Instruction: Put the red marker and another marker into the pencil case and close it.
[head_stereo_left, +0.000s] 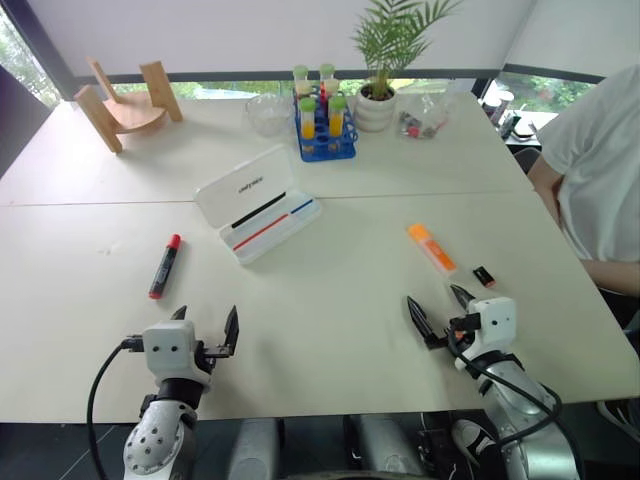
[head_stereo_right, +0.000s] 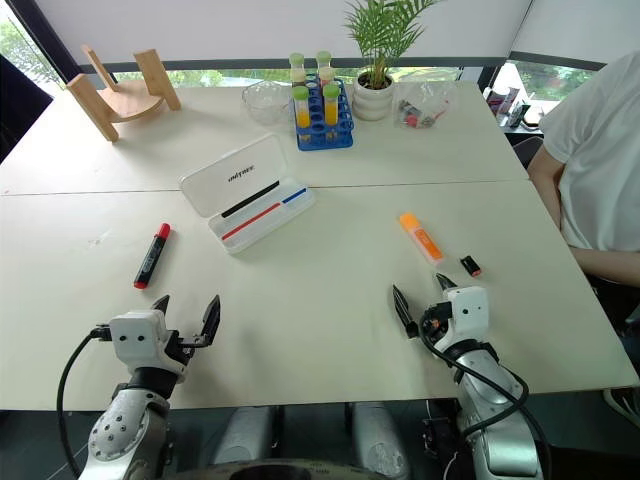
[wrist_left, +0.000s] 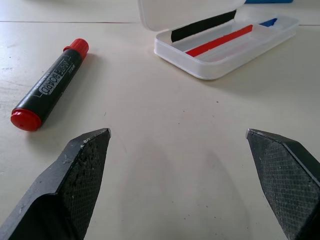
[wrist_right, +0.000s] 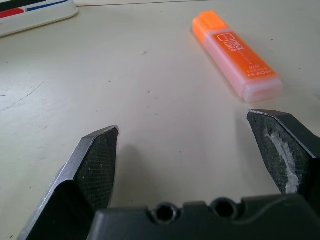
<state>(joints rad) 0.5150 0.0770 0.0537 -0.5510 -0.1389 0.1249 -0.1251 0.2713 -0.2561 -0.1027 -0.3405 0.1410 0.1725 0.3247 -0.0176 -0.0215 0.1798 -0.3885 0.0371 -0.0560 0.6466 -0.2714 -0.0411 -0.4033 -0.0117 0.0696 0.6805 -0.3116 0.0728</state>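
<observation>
Both arms reach forward low over the near edge of the table (head_stereo_left: 330, 330), forearms roughly level and wrists straight, so that each set of jaws points ahead across the tabletop.

The left gripper (head_stereo_left: 206, 330) has its jaws spread wide with nothing between them and touching nothing; bare table shows in the gap. Ahead of these jaws and a little to their left lies the red marker (head_stereo_left: 165, 266), flat on the table, its dark printed barrel running away from the jaws with a red end near them and the red cap at the far end. Farther ahead and to the right of the left jaws sits the pencil case (head_stereo_left: 262, 217), lid standing open, with black, red and blue strips visible in its tray.

The right gripper (head_stereo_left: 440, 308) likewise has its jaws fully apart and empty, hovering just above the table. Just ahead of the right-hand finger lies the orange highlighter (head_stereo_left: 431, 248), flat on its side and near the jaws but not touching them. A tiny black-and-red piece (head_stereo_left: 484, 276) lies just right of the highlighter, beside the right jaws. The pencil case is well apart from these jaws, ahead and far to their left.

A person in a white shirt (head_stereo_left: 600, 170) sits at the table's right side.
</observation>
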